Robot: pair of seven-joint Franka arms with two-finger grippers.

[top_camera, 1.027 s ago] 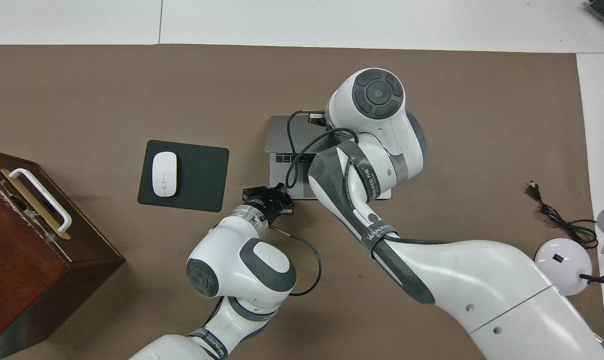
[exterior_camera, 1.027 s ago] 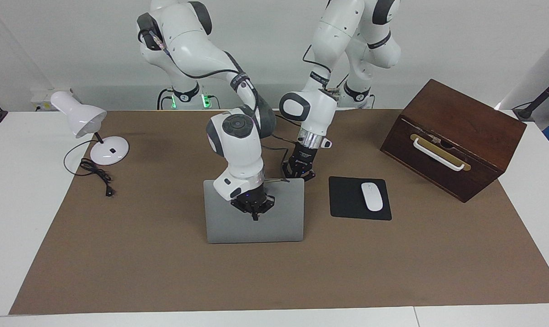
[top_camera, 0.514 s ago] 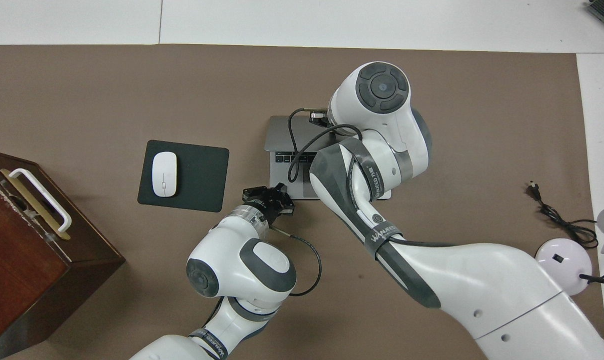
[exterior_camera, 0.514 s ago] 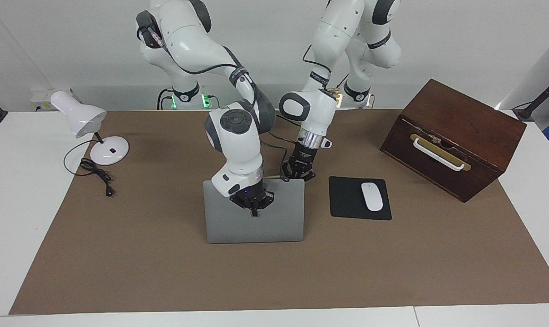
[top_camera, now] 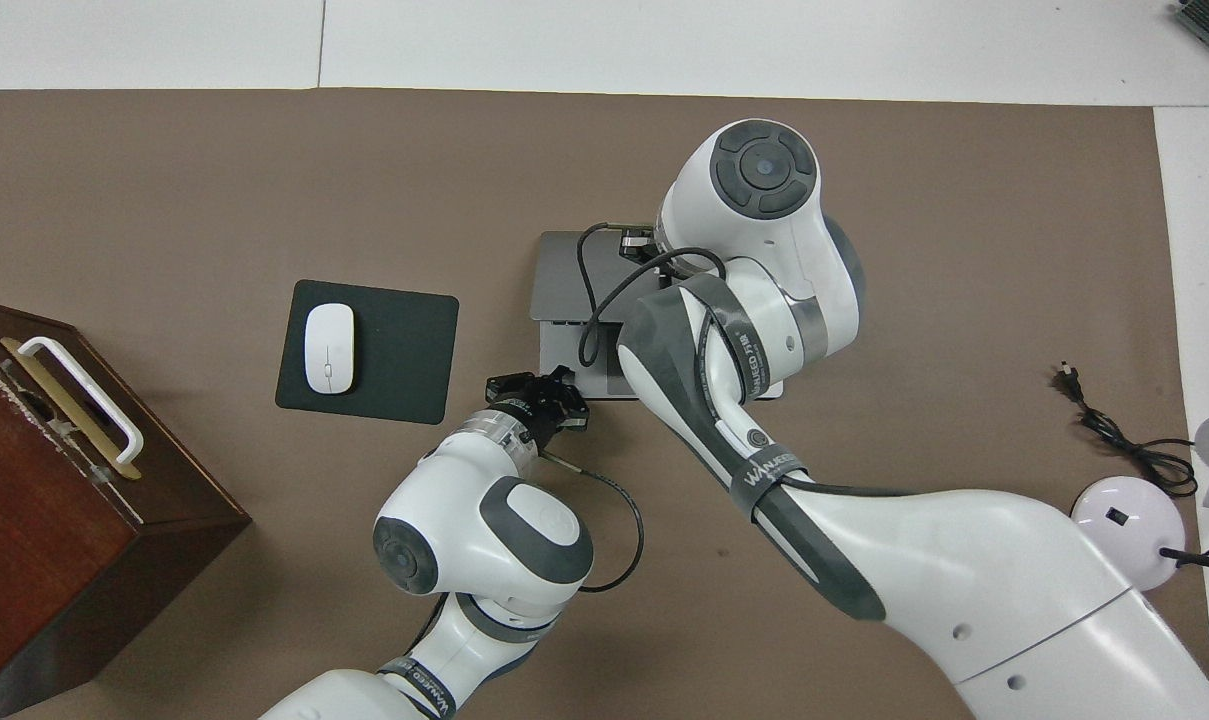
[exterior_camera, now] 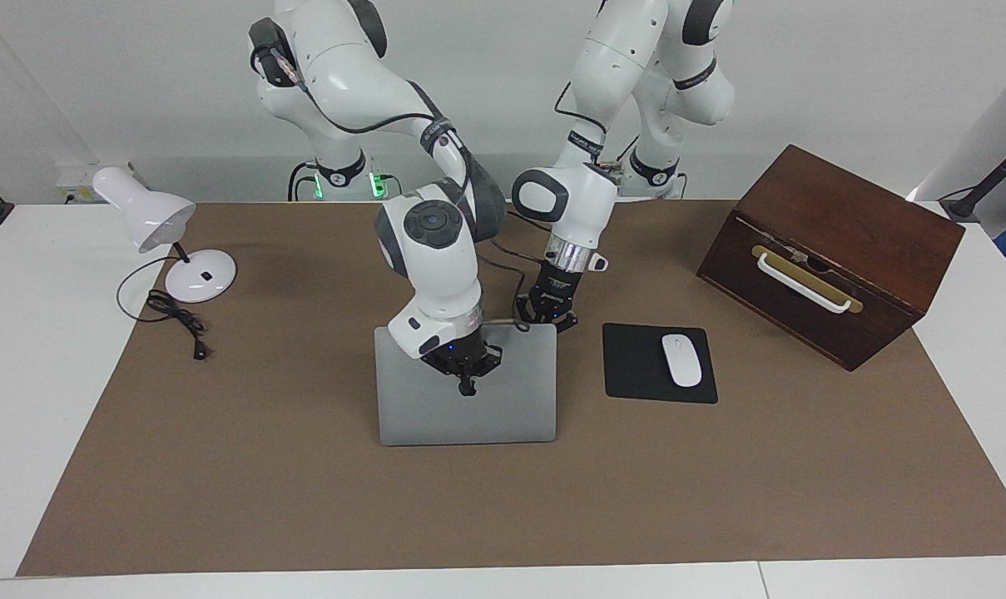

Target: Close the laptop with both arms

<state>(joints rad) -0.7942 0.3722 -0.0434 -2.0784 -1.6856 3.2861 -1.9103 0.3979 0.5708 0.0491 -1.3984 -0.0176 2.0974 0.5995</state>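
Observation:
The silver-grey laptop (exterior_camera: 503,408) lies mid-table with its hinge away from the robots. Its lid (top_camera: 559,270) leans low over the keyboard deck (top_camera: 564,370). My right gripper (exterior_camera: 467,384) is shut and its tips press on the back of the lid near the dark logo. In the overhead view this gripper is hidden under its own wrist. My left gripper (exterior_camera: 544,320) sits low at the deck's corner that is nearest the robots, toward the left arm's end. It also shows in the overhead view (top_camera: 549,395).
A black mouse pad (exterior_camera: 640,366) with a white mouse (exterior_camera: 681,359) lies beside the laptop toward the left arm's end. A dark wooden box (exterior_camera: 835,249) stands past it. A white desk lamp (exterior_camera: 195,274) and its cord (exterior_camera: 178,320) sit toward the right arm's end.
The lid has tipped further down over the deck and now covers the keyboard row. My right gripper has moved with it toward the robots. My left arm has not moved.

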